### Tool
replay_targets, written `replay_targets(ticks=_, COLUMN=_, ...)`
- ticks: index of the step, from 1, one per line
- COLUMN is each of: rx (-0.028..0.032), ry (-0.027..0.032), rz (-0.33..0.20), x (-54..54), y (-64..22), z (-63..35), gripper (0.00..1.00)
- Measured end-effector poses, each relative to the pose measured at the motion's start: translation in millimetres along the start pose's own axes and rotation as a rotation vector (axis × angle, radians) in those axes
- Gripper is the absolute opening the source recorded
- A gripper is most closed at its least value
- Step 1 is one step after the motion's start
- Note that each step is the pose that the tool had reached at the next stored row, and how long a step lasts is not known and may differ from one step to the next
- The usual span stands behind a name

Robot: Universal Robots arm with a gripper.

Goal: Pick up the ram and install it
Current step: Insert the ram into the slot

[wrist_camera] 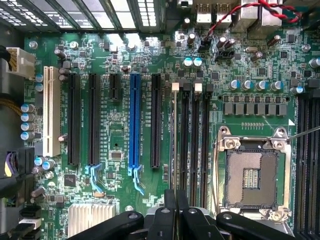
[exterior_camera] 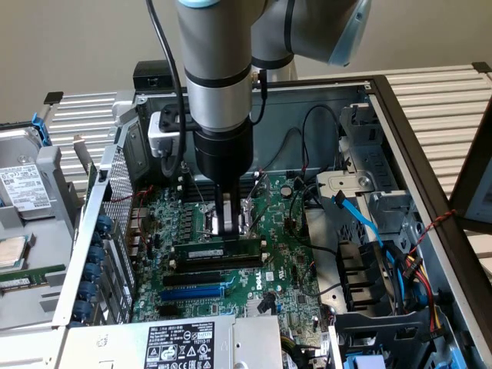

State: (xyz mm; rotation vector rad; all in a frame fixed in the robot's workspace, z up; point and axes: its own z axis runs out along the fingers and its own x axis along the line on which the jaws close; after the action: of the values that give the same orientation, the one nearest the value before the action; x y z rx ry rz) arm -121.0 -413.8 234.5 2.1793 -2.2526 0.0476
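Note:
The ram (exterior_camera: 219, 252) stands on edge in a black memory slot on the motherboard (exterior_camera: 296, 269), its white label facing the exterior camera. In the wrist view the ram (wrist_camera: 173, 140) is a thin edge in the memory slot nearest the blue slot (wrist_camera: 134, 120). My gripper (exterior_camera: 231, 229) hangs straight down over the stick, fingertips just above or on its top edge; I cannot tell which. In the wrist view the gripper (wrist_camera: 176, 197) has its black fingers slightly apart, over one end of the stick. Nothing hangs from them.
Beside the ram lie three more black memory slots (wrist_camera: 195, 145) and the open CPU socket (wrist_camera: 250, 175). Blue and black cables (exterior_camera: 361, 223) and drive bays crowd the exterior view's right. A hard drive (exterior_camera: 23, 188) lies outside the case on the exterior view's left, the power supply (exterior_camera: 181, 342) at the front.

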Motion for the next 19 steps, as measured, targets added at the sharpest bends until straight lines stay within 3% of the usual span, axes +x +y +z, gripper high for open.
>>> replay_targets(ticks=11, rx=0.0001, ry=0.0004, rz=0.014, x=-0.1, y=-0.5, z=1.6, gripper=0.13)
replay_targets(ticks=16, rx=0.0062, ry=0.0002, rz=0.014, x=-0.1, y=-0.4, z=2.1, gripper=0.13)
replay_targets(ticks=19, rx=0.0068, ry=0.0001, rz=0.015, x=-0.1, y=-0.4, z=2.4, gripper=0.13)
